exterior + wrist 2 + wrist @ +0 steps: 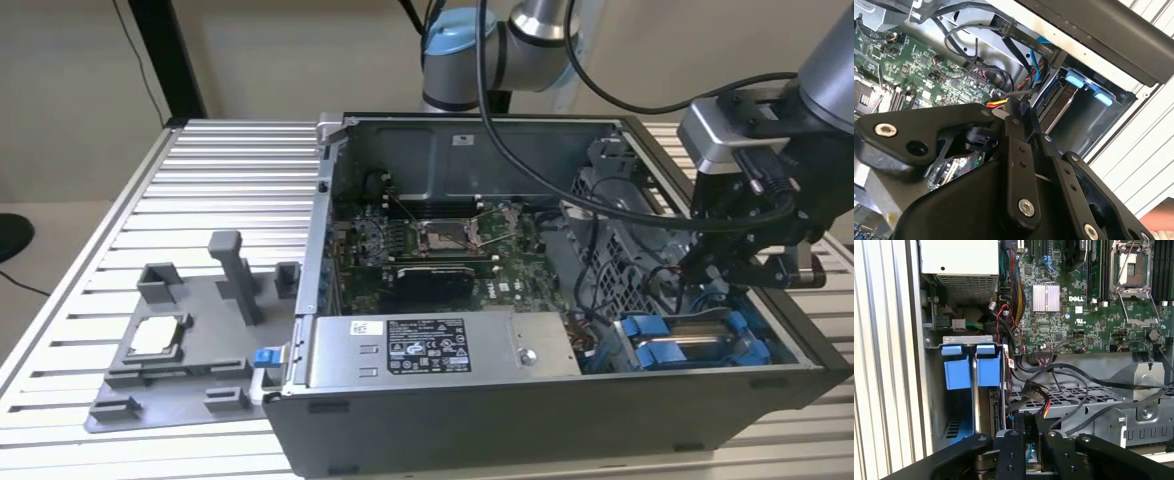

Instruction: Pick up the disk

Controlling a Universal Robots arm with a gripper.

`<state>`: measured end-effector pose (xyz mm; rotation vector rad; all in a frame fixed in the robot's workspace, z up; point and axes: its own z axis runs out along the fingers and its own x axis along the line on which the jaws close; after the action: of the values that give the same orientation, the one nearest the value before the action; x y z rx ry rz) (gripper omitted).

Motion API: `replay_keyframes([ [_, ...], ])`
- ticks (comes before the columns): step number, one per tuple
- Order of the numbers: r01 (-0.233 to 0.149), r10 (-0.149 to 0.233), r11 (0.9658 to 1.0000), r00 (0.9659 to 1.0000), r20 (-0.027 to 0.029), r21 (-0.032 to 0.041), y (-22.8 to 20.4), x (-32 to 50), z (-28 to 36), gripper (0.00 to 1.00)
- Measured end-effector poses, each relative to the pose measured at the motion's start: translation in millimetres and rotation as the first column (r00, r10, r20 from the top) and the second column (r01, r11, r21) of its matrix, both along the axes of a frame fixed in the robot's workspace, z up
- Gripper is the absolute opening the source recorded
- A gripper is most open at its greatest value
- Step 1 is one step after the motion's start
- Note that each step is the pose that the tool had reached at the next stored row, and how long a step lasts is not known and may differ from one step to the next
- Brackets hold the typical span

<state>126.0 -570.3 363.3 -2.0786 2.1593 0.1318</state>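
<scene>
The disk (pixel 697 338) stands on edge in the bay at the open computer case's front corner, on the exterior view's right. Its silver body (pixel 1059 110) sits between bright blue carrier tabs (pixel 961 367). My gripper (pixel 694 283) hangs just above the bay, over the bundle of cables beside the disk, and touches neither. In both wrist views the black fingers (pixel 1019 440) lie close together with nothing between them, so the gripper (pixel 1026 112) is shut. The disk's lower part is hidden inside the bay.
A long grey power-supply box (pixel 427 345) lies along the case's front wall beside the bay. Black cables (pixel 1064 385) cross a perforated metal cage next to the disk. The green motherboard (pixel 427 245) covers the case floor. A grey fixture plate (pixel 174 350) with a small silver chip (pixel 154 335) lies outside the case.
</scene>
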Motion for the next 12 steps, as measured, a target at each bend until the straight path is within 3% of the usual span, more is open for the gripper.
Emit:
replay_keyframes([
  [5,0.0,0.0,1.0,0.9992,-0.0411,-0.0016,-4.4,5.2,-0.1,0.0],
  [6,0.0,0.0,1.0,0.9989,-0.0464,-0.0017,-5.3,6.7,-0.1,0.0],
  [8,0.0,0.0,1.0,0.9987,-0.0501,-0.0018,-6.5,8.8,-0.1,0.0],
  [12,0.001,-0.001,1.0,0.9987,-0.0514,-0.0017,-7.6,11.0,-0.3,0.0],
])
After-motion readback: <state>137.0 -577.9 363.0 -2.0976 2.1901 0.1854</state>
